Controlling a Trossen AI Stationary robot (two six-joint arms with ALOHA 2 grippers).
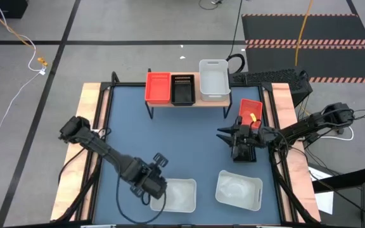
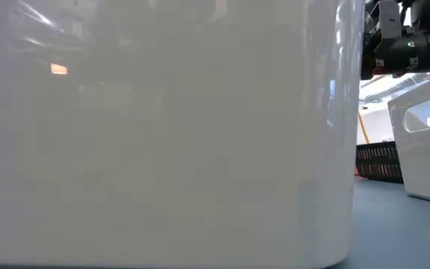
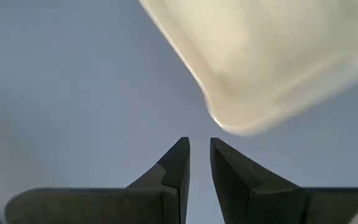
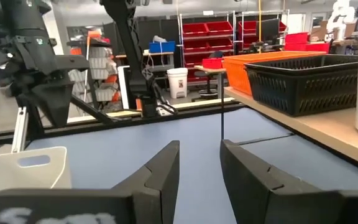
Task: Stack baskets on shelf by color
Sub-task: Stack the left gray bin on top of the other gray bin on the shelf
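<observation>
Your left gripper [image 3: 199, 149] sits low over the bench [image 1: 189, 136], jaws narrow and empty. The nearest white basket [image 3: 272, 59] lies just ahead of the jaws, corner toward them. The right gripper [image 4: 199, 155] waits with jaws apart, holding nothing, facing the left arm.

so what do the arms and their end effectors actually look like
Both arms are black, jointed segments with dark cables running alongside them. The left end effector has two dark wedge-shaped fingers tapering to narrow tips. The right end effector has the same matte dark tapered pair. No coloured markings are legible on either.
</observation>
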